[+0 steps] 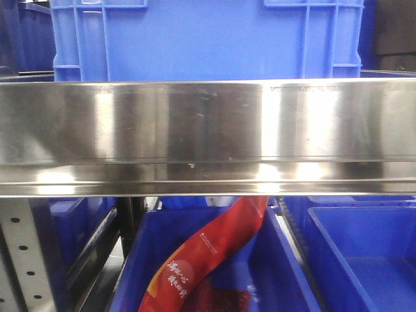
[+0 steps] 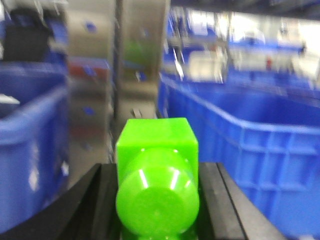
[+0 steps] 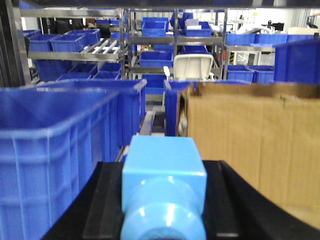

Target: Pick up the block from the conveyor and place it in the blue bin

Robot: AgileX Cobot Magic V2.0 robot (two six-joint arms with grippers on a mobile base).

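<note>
In the left wrist view my left gripper (image 2: 158, 175) is shut on a bright green block (image 2: 157, 142) with a rounded knob facing the camera, black fingers (image 2: 97, 192) on both sides. In the right wrist view my right gripper (image 3: 163, 172) is shut on a light blue block (image 3: 163, 157) of the same shape. A large blue bin (image 2: 250, 142) lies right of the green block, another (image 2: 27, 150) to its left. A blue bin (image 3: 55, 145) stands left of the blue block. A roller conveyor is in view in the background of the right wrist view. Neither gripper shows in the front view.
A shiny steel rail (image 1: 208, 130) crosses the front view, with a blue crate (image 1: 208, 39) behind it. Below it, a blue bin (image 1: 140, 260) holds a red bag (image 1: 208, 253); another bin (image 1: 364, 253) is to the right. A cardboard box (image 3: 250, 145) stands right of the blue block. Shelves of blue bins (image 3: 155, 55) fill the background.
</note>
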